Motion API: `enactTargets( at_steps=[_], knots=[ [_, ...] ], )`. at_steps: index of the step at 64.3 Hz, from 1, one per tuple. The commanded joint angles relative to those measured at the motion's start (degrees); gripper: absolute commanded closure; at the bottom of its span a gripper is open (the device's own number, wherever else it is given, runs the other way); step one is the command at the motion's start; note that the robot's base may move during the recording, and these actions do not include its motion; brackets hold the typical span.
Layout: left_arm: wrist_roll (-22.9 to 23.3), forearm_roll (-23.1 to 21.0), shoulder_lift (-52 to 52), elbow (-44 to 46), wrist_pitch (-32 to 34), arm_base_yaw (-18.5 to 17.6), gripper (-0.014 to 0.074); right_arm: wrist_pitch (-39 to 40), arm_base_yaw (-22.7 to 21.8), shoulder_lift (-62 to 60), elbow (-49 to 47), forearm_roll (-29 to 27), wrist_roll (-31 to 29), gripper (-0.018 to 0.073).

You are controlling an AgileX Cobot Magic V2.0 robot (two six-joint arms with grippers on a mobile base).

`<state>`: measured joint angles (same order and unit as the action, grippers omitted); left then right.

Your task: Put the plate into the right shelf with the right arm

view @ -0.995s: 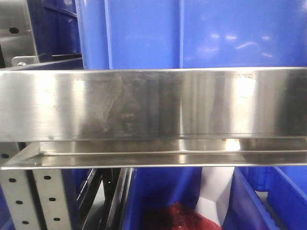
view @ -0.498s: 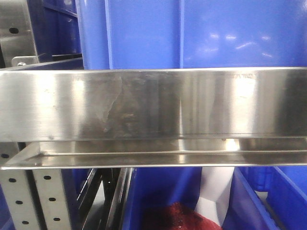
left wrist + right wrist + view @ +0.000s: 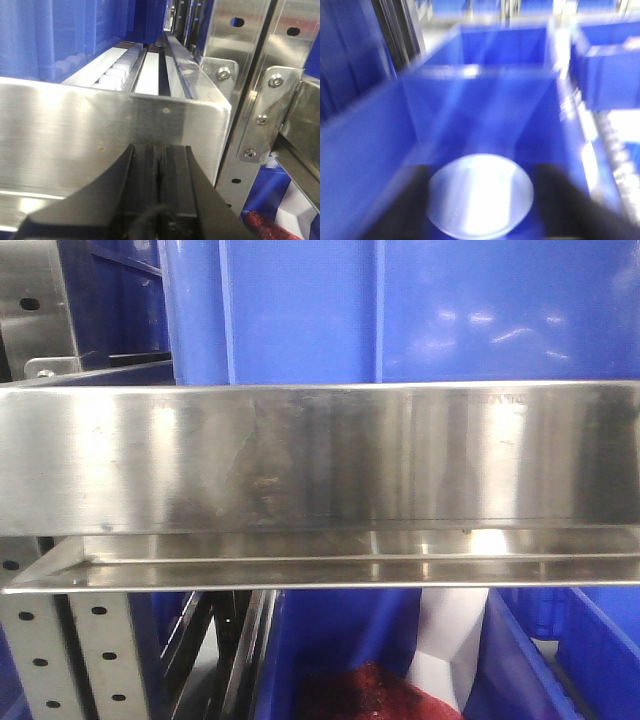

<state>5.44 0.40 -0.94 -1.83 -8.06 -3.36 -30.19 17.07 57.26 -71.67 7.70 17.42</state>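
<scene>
The white round plate [image 3: 480,197] is held in my right gripper, in front of a deep-blue bin [image 3: 500,100] in the right wrist view, which is heavily blurred. My right gripper [image 3: 482,172] is part open, its dark fingers [image 3: 405,200] to either side of the plate. The right shelf's broad steel front lip [image 3: 320,455] fills the front view; the plate and both grippers are out of that view. My left gripper [image 3: 159,150] is shut with nothing in it, right in front of a steel lip [image 3: 75,130].
Blue bins [image 3: 400,310] sit above the lip. Below it, another blue bin [image 3: 330,640] holds something red [image 3: 365,690] and something white [image 3: 450,640]. Hole-punched uprights [image 3: 60,650] stand at the left. Bolted steel uprights [image 3: 250,100] crowd the left gripper's right side. Roller tracks [image 3: 120,70] run back.
The rack and bins have not moved in the front view. Only the dark reflection on the steel lip has faded and shifted slightly.
</scene>
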Motion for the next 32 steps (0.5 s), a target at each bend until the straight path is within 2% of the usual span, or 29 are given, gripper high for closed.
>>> enactTargets(
  at_steps=[1, 2, 4, 8, 16, 32],
  knots=[
    [0.3, 0.0, -0.4, -0.5, 5.0, -0.1, 0.0643, 0.7, -0.2, -5.0, -2.1, 0.8, -0.3, 0.0439],
    [0.3, 0.0, -0.4, -0.5, 5.0, -0.1, 0.0643, 0.2, -0.2, -5.5, -2.1, 0.8, -0.3, 0.0491],
    [0.3, 0.0, -0.4, -0.5, 5.0, -0.1, 0.0643, -0.8, -0.2, -6.6, -2.1, 0.8, -0.3, 0.0524],
    [0.3, 0.0, -0.4, -0.5, 5.0, -0.1, 0.0643, -2.9, -0.2, -8.7, -2.1, 0.8, -0.3, 0.0498],
    [0.3, 0.0, -0.4, -0.5, 5.0, -0.1, 0.0643, -7.5, -0.2, -12.8, -2.1, 0.8, -0.3, 0.0505],
    [0.3, 0.0, -0.4, -0.5, 5.0, -0.1, 0.0643, -8.0, -0.2, -14.8, -2.1, 0.8, -0.3, 0.0505]
  ],
)
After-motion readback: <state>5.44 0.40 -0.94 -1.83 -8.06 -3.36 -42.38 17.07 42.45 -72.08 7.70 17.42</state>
